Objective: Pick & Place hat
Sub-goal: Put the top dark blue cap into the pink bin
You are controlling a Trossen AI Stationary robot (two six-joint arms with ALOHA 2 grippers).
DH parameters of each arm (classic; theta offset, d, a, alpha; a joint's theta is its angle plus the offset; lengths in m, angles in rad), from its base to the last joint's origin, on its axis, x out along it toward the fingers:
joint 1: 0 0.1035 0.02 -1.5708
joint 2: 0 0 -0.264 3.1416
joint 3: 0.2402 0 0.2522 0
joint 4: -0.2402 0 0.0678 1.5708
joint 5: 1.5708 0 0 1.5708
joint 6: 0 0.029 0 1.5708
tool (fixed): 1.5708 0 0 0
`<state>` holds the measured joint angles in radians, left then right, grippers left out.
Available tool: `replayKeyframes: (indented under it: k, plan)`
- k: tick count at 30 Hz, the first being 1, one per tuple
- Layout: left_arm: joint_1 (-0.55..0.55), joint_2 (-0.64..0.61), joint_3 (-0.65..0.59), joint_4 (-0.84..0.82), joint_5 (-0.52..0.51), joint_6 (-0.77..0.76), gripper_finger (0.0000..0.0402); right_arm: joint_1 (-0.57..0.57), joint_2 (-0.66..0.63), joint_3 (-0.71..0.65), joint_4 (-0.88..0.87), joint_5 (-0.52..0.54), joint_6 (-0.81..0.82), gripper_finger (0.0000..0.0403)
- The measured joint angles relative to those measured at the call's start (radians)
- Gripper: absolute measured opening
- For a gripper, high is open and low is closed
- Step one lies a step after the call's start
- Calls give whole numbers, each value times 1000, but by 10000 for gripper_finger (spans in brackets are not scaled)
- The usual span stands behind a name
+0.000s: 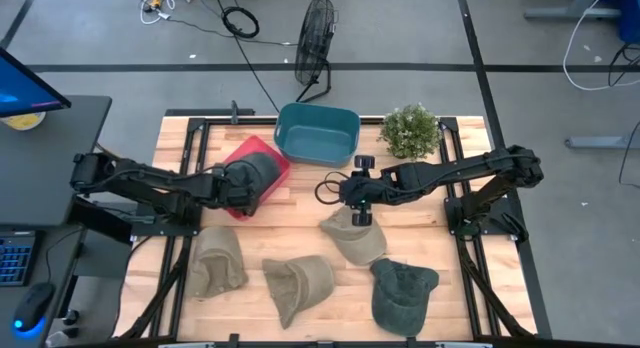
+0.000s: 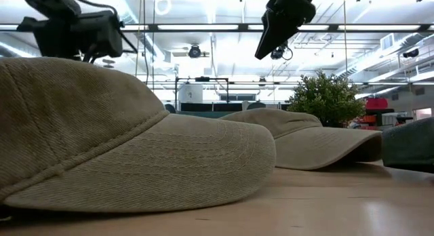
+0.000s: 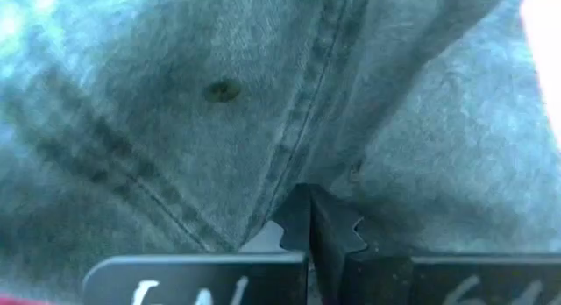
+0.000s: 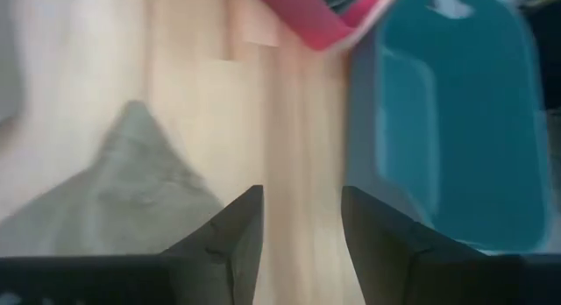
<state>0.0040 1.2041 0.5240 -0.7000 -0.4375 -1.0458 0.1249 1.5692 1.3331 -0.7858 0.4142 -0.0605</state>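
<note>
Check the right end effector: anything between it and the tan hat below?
Nothing visible. The right end effector hangs open over the tan hat, with only bare table between its fingers; the teal bin sits off to the side.

No text, label, brand or number can be read anywhere.

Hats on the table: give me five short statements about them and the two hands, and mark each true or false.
1. The left hand is shut on a dark grey hat over the red bin. True.
2. The teal bin holds a hat. False: nothing shows inside it.
3. The right hand is open above a tan hat. True.
4. Four hats lie on the wood in front. True: three tan, one dark green hat.
5. The potted plant stands beside the red bin. False: it stands beside the teal bin.
</note>
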Motion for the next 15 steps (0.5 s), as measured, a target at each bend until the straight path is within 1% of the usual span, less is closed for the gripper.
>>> replayKeyframes:
  k: [4,7,11,15]
  plan:
    - [0,0,-14,8,17,-9,3,0,0,0,-19,-81,1,159]
    - [-6,-1,8,0,18,33,3,1,0,-14,-27,-135,0,159]
    - [-26,-9,103,-51,-5,81,3,1,1,-65,-42,-227,1,159]
    - [-60,-9,224,-151,-15,98,3,17,2,-103,-51,-248,88,159]
